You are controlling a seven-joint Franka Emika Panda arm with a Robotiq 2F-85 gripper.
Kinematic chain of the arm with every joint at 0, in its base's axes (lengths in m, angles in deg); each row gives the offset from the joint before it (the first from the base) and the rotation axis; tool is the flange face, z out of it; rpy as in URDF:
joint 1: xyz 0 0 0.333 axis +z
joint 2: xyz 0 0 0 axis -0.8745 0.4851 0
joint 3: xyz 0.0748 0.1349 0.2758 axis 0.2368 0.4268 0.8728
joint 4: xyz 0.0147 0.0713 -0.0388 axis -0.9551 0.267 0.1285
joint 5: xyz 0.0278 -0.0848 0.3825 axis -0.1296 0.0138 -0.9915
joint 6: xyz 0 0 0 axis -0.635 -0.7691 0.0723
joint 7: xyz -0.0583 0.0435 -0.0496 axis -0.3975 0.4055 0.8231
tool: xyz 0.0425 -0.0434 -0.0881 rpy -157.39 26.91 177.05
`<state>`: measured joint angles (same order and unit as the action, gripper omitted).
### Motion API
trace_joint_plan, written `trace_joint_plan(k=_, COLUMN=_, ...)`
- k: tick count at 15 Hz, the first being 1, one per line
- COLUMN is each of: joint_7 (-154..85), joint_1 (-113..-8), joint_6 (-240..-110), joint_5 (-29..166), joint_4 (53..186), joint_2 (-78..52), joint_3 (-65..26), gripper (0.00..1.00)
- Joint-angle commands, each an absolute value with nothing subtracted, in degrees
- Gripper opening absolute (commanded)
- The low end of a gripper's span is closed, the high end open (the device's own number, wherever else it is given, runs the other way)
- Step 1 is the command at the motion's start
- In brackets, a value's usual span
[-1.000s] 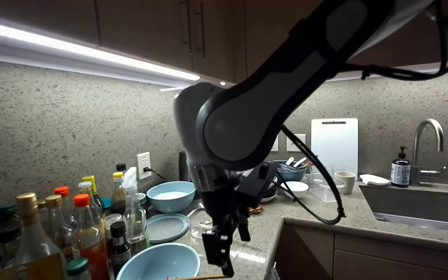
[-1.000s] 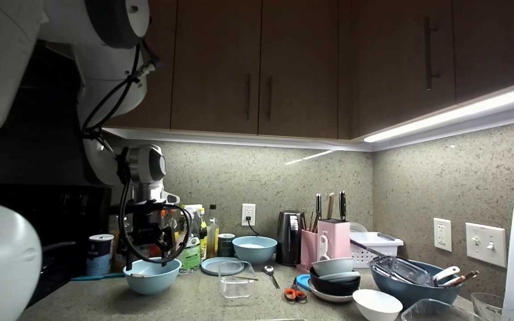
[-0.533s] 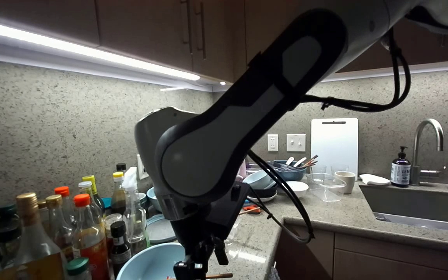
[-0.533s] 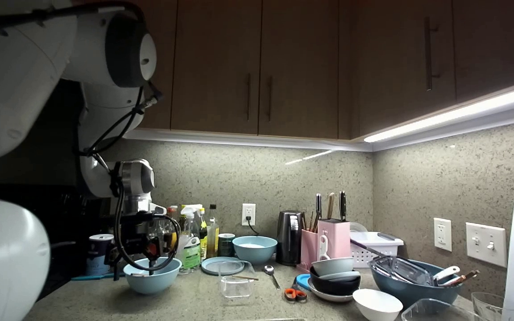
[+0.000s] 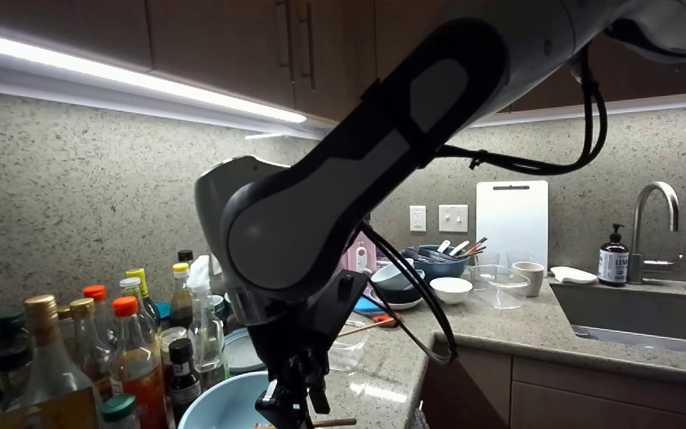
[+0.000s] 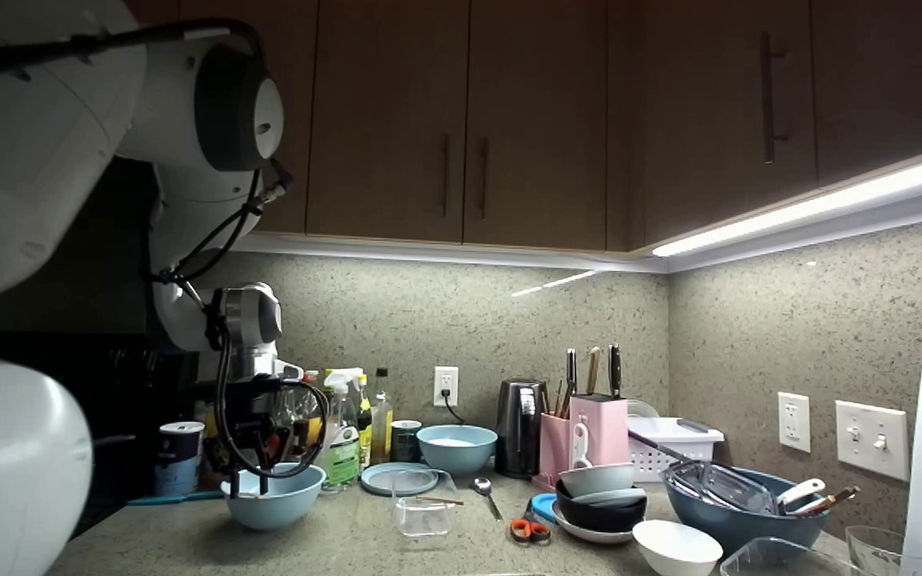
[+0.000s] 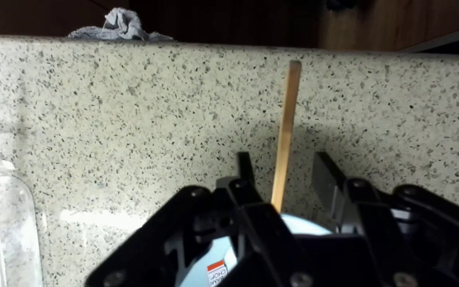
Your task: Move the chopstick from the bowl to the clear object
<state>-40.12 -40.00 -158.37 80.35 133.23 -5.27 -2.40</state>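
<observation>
- At the rim of the light-blue bowl [image 6: 275, 512], the hand [image 7: 283, 161] is pointing downward, and its fingers [image 7: 325, 183] are standing partly open.
- Over this rim, the chopstick [image 7: 287, 119] is lying; one end is reaching out above the counter [image 7: 134, 119].
- Between the two fingers, the chopstick is passing, with a gap showing on each side.
- Apart from the bowl, the clear tray [image 6: 425, 522] is standing on the counter, and another thin stick [image 6: 439, 500] is lying at it.
- Beside the bowl, many bottles [image 5: 140, 381] are standing.
</observation>
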Motion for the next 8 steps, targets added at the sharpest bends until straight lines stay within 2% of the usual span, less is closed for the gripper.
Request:
trace_joint_plan(k=1, joint_7=-38.0, joint_1=-39.8, joint_6=-157.2, joint_5=80.7, joint_4=132.1, joint_2=-5.5, joint_3=-2.8, gripper=0.13)
trace_joint_plan(k=3, joint_7=-37.6, joint_1=-40.0, joint_6=-157.4, joint_5=80.2, joint_4=132.1, joint_2=-5.7, joint_3=-2.7, gripper=0.05)
trace_joint_plan(k=6, joint_7=-37.6, joint_1=-40.2, joint_6=-157.5, joint_5=80.0, joint_4=131.9, joint_2=-5.8, joint_3=-2.9, gripper=0.01)
trace_joint_plan(k=7, joint_7=-38.1, joint_1=-40.0, joint_6=-157.1, joint_5=80.4, joint_4=131.8, joint_2=-5.9, joint_3=-3.2, gripper=0.12)
trace_joint_plan(k=8, joint_7=-39.3, joint_1=-39.7, joint_6=-158.1, joint_5=80.2, joint_4=131.8, joint_2=-5.2, joint_3=-3.2, gripper=0.29)
